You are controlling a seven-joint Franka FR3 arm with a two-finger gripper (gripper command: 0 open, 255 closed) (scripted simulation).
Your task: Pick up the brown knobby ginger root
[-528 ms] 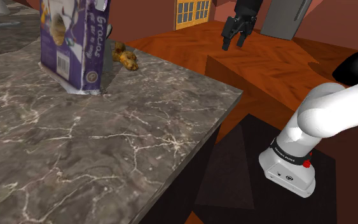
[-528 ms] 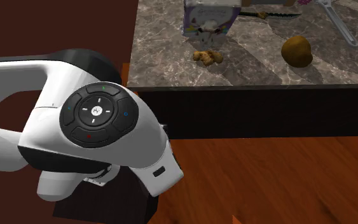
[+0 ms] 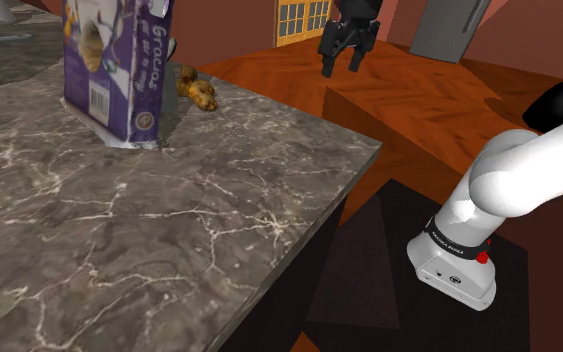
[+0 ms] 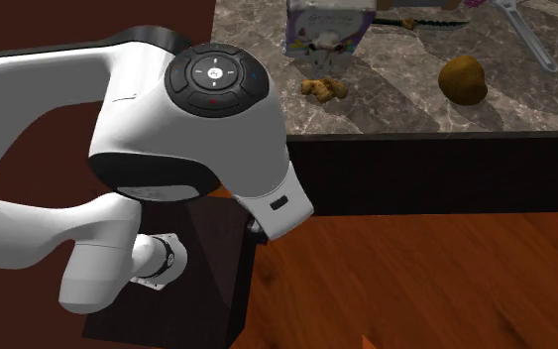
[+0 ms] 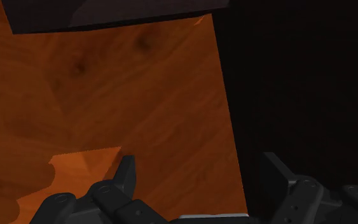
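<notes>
Grey veined counter [image 3: 169, 220] fills the shoulder view's left; orange wood floor [image 3: 419, 100] lies beyond it.

1. Target: the ginger root [image 3: 197, 92], brown and knobby, lies on the counter just beside a tall purple box [image 3: 119, 70], at that box's far side in the shoulder view. In the second exterior view the ginger root [image 4: 323, 89] lies in front of the purple box [image 4: 326, 25], with a round brown item [image 4: 462, 79], possibly a potato, well apart to the view's right.
2. Gripper: the gripper [image 3: 339, 66] hangs over the floor, off the counter and well apart from the ginger root. In the wrist view its fingers [image 5: 125, 175] stand widely apart with nothing between them and wood floor beneath.
3. Base: the white arm [image 4: 187, 129] rises from the dark stand [image 4: 207, 268].
</notes>
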